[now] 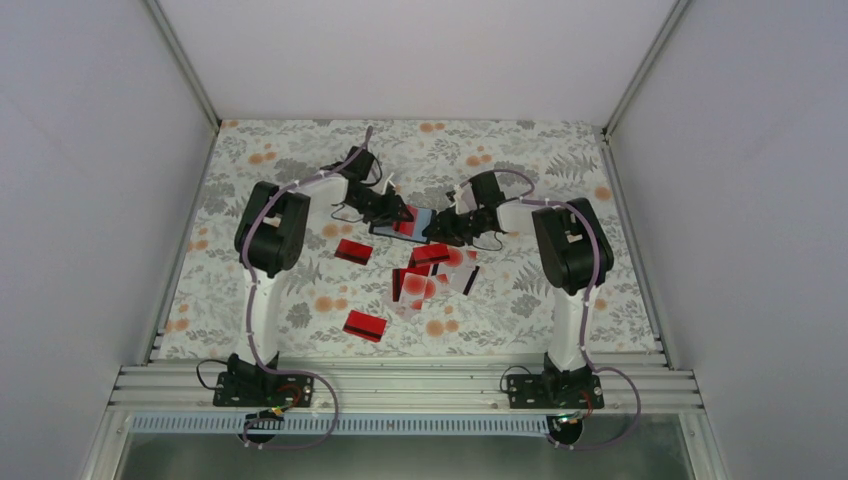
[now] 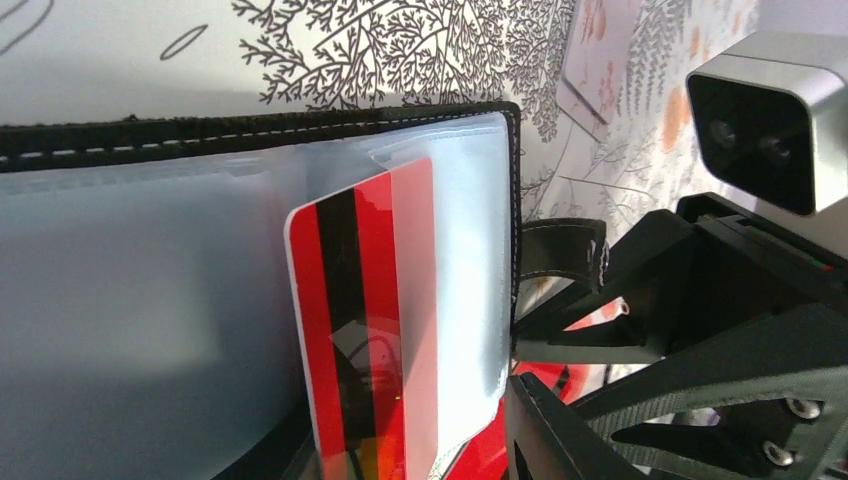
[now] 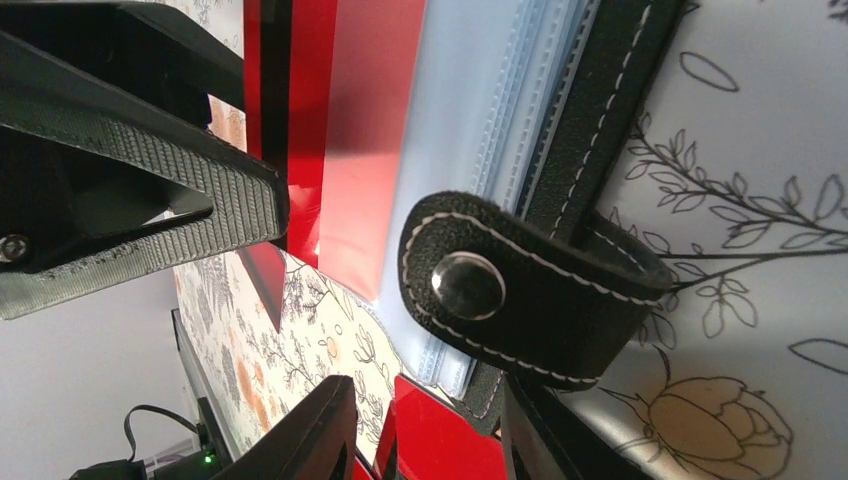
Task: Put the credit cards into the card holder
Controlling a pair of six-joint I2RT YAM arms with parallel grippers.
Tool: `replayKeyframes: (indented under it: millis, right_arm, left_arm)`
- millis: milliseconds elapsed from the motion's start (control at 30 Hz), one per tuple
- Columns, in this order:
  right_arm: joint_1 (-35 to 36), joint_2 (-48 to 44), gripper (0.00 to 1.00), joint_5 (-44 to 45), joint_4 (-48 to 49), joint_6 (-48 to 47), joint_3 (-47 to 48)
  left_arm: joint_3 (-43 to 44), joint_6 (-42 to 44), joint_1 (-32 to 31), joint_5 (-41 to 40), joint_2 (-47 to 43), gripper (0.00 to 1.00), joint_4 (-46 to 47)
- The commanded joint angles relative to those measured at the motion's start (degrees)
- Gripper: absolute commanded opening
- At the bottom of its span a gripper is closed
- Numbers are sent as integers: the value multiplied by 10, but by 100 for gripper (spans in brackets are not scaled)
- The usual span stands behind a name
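The black card holder lies open at the table's middle, its grey-blue clear pockets up. My left gripper is opening at a red credit card with a black stripe. The card's top end sits partly inside the right-hand pocket. In the right wrist view the same card shows under a left finger. My right gripper is open at the holder's right edge by the snap strap. One right finger rests against the holder's corner.
Other cards lie on the flowered cloth nearer the arms: a red one, another red one, and a loose pile of red and whitish cards. One red card lies right under my right gripper. White walls enclose the table.
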Motion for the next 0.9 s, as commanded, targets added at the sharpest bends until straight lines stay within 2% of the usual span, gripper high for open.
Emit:
replayKeyframes:
  millis: [0, 267, 867]
  right_arm:
    - [4, 26, 38, 15, -8, -14, 9]
    - [4, 32, 38, 15, -19, -24, 26]
    - [4, 39, 38, 2, 1, -28, 40]
  left_arm:
    - [30, 30, -12, -64, 23, 39, -68]
    - [105, 43, -32, -150, 44, 41, -155]
    - [194, -10, -97, -300, 85, 53, -256]
